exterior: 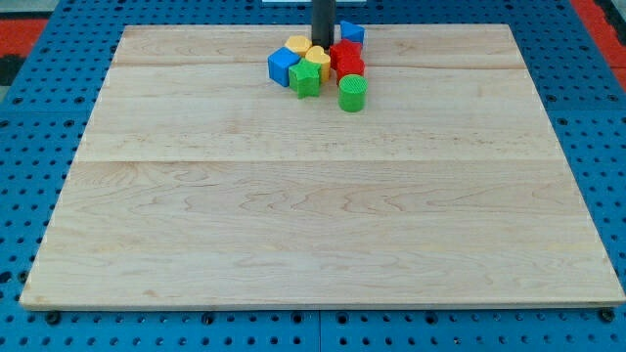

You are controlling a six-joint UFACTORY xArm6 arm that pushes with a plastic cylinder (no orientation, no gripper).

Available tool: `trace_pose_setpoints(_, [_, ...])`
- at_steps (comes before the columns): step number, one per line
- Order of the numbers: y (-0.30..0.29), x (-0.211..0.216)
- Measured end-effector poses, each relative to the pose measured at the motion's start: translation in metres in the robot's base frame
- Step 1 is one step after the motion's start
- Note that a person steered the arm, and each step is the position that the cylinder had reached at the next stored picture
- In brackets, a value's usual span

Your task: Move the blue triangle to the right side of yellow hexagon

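1. The blue triangle sat at the view's top, at the upper right edge of the cluster, just right of the rod and partly hidden behind the red blocks.
2. My tip was a bare rod with no jaws to be apart or together; it clamped on nothing. It stood in the middle of the cluster's back row, with the triangle just to its right and the yellow hexagon just to its left. Whether it touched either, I could not tell.
3. Right below the tip lay a second yellow block, its shape unclear, and the red blocks, pressed close together.
4. Further out, a blue cube sat at the cluster's left, a green star in front, and a green cylinder at the lower right.
5. The wooden board was bare elsewhere.
6. My judgement: the triangle already lay to the hexagon's right, but not snug beside it.
7. Risk: everything was packed tight, so any push on the triangle would likely drag the red blocks along or knock the hexagon out of place.
8. Risk: the triangle lay near the board's top edge; a push angled upward could slide it off.
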State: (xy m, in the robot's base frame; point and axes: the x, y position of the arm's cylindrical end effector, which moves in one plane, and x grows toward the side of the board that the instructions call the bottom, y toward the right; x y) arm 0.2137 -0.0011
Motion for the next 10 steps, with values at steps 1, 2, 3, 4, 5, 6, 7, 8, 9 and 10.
trace_pose_setpoints(1, [-0.039,-0.021])
trace_pose_setpoints(2, [-0.018,-0.022])
trace_pose_setpoints(3, [0.026,-0.021])
trace_pose_setpoints(4, [0.051,-0.02])
trace_pose_setpoints(5, [0.09,-0.022])
trace_pose_setpoints(6, [0.142,-0.018])
trace_pose_setpoints(7, [0.144,-0.005])
trace_pose_setpoints(8, [0.121,-0.005])
trace_pose_setpoints(9, [0.112,-0.003])
trace_pose_setpoints(10, [0.114,0.015])
